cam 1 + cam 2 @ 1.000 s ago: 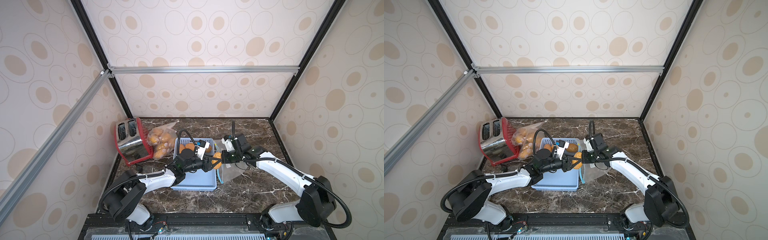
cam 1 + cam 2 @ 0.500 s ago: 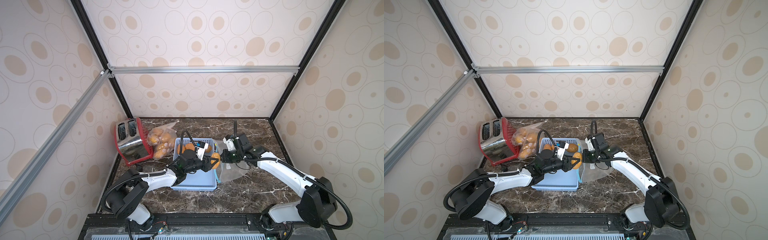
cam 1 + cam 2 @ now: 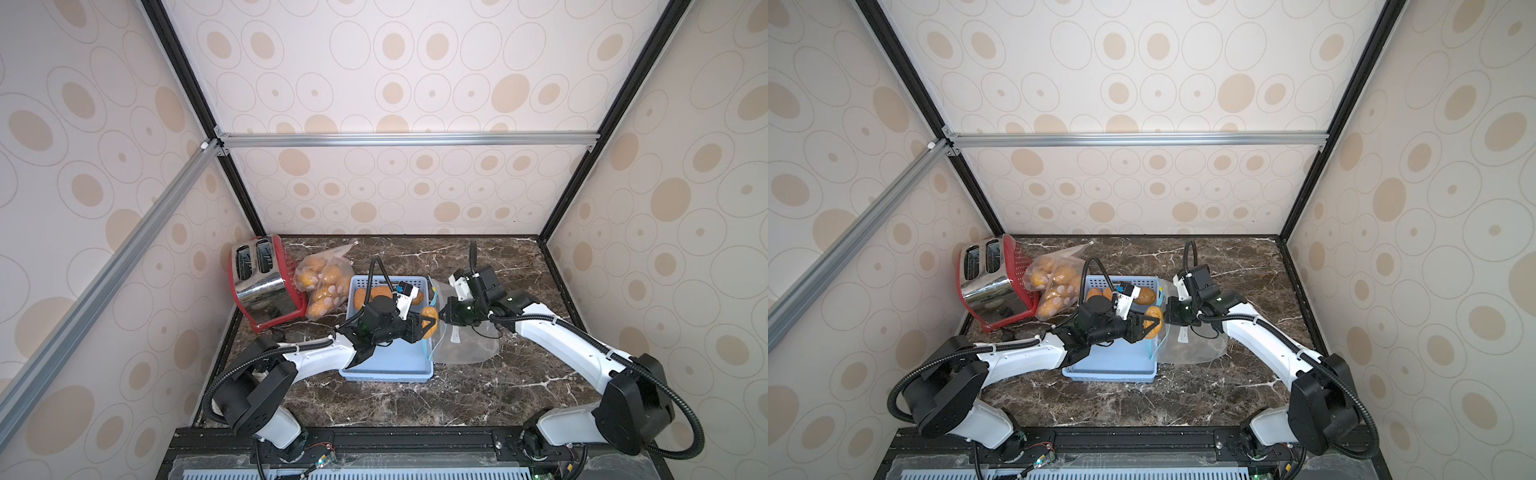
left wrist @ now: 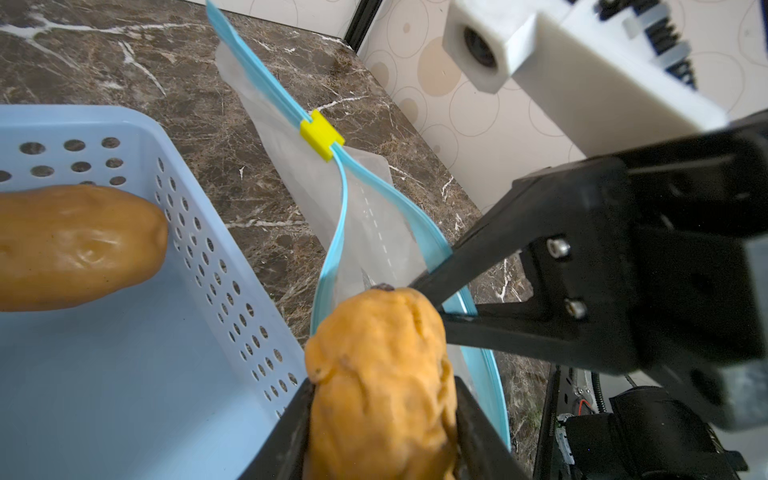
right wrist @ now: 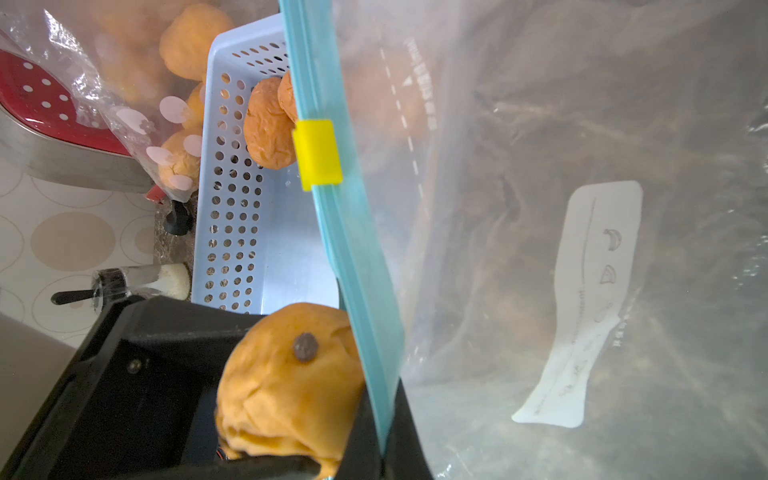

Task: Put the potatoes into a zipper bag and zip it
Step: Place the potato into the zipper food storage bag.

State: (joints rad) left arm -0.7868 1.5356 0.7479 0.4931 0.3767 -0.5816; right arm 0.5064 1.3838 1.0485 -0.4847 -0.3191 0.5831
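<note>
Left end effector [image 3: 430, 327]: I've got it clenched on one wrinkled orange potato [image 4: 380, 374], tip pushed up against the blue zip strip [image 5: 357, 257] at the open mouth of the zipper bag [image 3: 465, 351], just right of the basket [image 3: 386, 376]. My right end effector [image 3: 444, 319] is pinched tight on the strip, holding that side of the mouth up off the surface [image 3: 415, 407]; the rest of the bag lies flat to the right. Yellow slider [image 4: 321, 134] sits toward the strip's far end. More potatoes [image 3: 376, 293] lie at the basket's far end. Far left, a clear sack [image 3: 328, 270] w/ more of them leans against a red toaster [image 3: 266, 291].
</note>
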